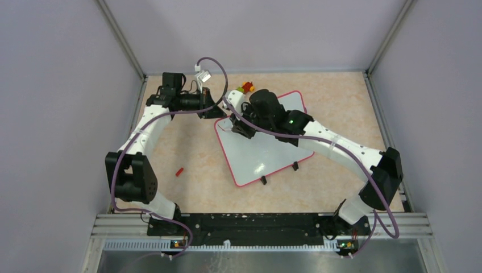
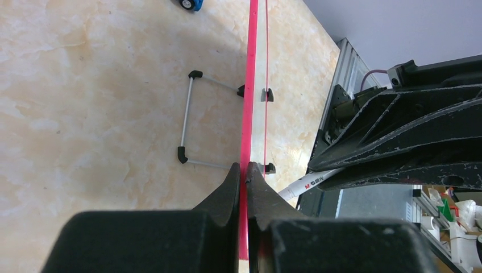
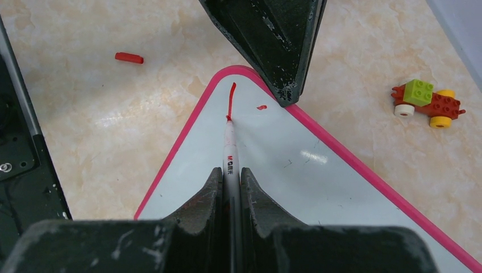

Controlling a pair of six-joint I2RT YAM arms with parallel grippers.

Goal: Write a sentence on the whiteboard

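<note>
right claw pinches a marker, tip on the whiteboard at the far middle of the table; left claw clamps its rim to steady it. of the sentence only one red stroke and a dab show.

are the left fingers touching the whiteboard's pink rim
Touching: left wrist view shows the left fingers pinched on the pink-red rim of the glossy white whiteboard, no gap.
</note>
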